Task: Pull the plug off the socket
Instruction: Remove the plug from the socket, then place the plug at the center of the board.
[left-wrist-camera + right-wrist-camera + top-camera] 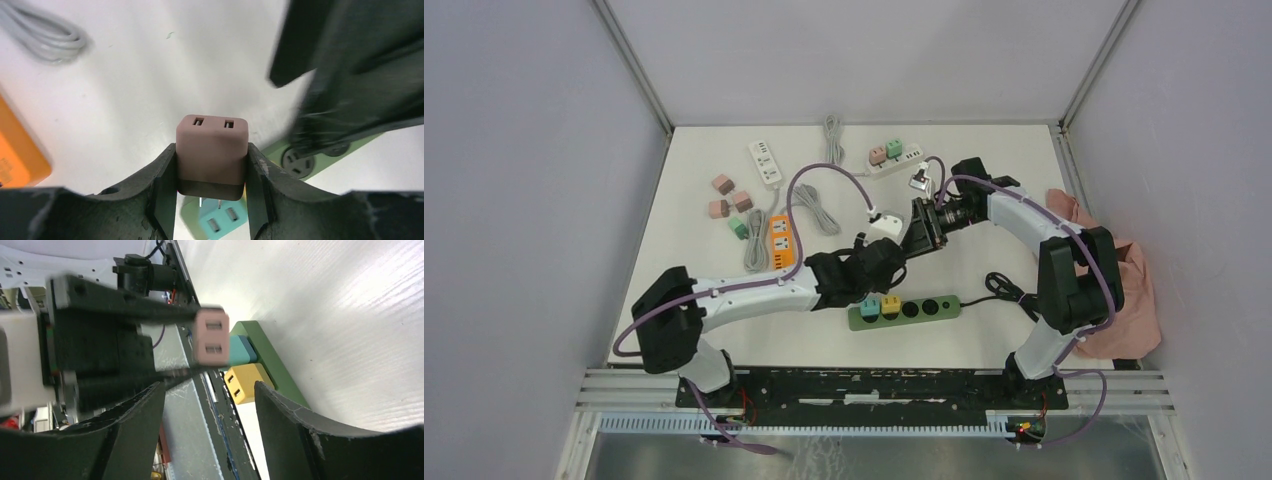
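One pink plug sits pinched in the left gripper, prongs clear of the green strip: extraction appears complete. Meanwhile the right gripper stands spread. Next: set plug aside.

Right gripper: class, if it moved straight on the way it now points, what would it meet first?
Most likely the pink plug adapter clamped in the left gripper, directly ahead of the right gripper; depth is unclear.
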You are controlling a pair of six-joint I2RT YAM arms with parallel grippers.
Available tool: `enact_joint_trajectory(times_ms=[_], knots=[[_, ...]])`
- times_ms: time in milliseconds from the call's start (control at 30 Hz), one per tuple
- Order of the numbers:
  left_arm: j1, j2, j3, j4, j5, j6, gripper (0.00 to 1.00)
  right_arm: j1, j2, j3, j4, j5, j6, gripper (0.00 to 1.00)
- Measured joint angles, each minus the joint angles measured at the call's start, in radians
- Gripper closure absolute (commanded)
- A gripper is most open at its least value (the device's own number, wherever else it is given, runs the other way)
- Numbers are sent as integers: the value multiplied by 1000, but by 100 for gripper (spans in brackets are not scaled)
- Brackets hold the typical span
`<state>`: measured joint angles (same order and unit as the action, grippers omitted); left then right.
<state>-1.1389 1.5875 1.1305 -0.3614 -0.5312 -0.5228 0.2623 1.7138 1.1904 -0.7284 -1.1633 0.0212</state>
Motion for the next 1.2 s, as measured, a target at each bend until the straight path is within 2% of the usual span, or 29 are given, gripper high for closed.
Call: enact_joint_trajectory(times_ms=[100, 167, 267, 433, 667, 833, 900, 1100, 1200], knots=[[53, -76, -73, -12, 2, -3, 97, 0, 0, 5, -39, 24, -52, 28], [132, -142, -124, -9, 8, -11, 97, 0, 0, 15, -76, 37, -100, 28], [314, -254, -211, 14, 26, -16, 97, 0, -3, 24, -108, 43, -162, 28], [717, -376, -348, 121, 127, -63, 97, 0, -6, 24, -154, 43, -253, 28], [1050, -283, -363, 218, 257, -166, 96, 0, -25, 25, -190, 42, -318, 27], [1179, -148, -339, 258, 310, -232, 93, 0, -37, 27, -196, 42, -328, 27], [1190, -76, -283, 236, 323, -250, 83, 0, -37, 28, -200, 42, -333, 27], [1194, 127, -16, 141, 304, -270, 22, 0, -37, 31, -215, 40, -350, 27], [1196, 137, 15, 125, 296, -286, 14, 0, -37, 34, -227, 39, -361, 27]])
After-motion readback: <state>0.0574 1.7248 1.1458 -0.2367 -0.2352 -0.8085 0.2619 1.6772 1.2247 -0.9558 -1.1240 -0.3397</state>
